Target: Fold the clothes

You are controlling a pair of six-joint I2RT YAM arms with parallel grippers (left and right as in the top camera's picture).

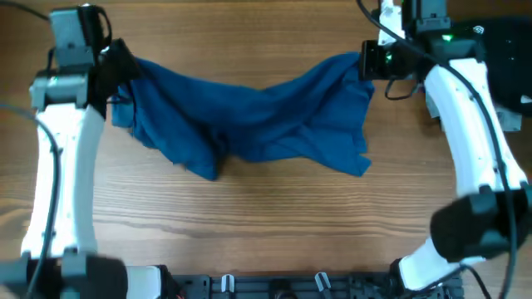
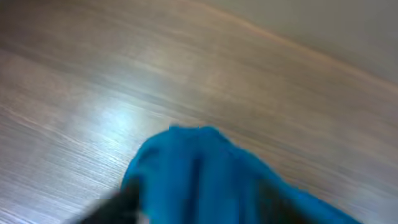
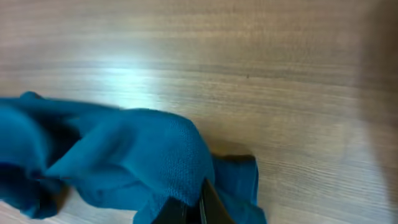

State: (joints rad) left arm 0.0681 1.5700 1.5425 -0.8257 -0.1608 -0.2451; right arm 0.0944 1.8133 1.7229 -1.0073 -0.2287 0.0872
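Note:
The clothes, one wrinkly plain mid-blue garment (image 1: pixel 249 112), hang stretched between my two grippers above the wooden table, sagging in the middle with the lower edge bunched on the table. My left gripper (image 1: pixel 125 71) is half open at its left end, and the blue cloth (image 2: pixel 205 174) fills the bottom of the blurred left wrist view. My right gripper (image 1: pixel 366 60) is shut on its right end. In the right wrist view the fabric (image 3: pixel 137 162) drapes over the dark fingers (image 3: pixel 199 208).
A black object (image 1: pixel 507 50) lies at the far right edge of the table behind the right arm. A black rail (image 1: pixel 274 286) runs along the near edge between the arm bases. Bare wood lies in front of the garment.

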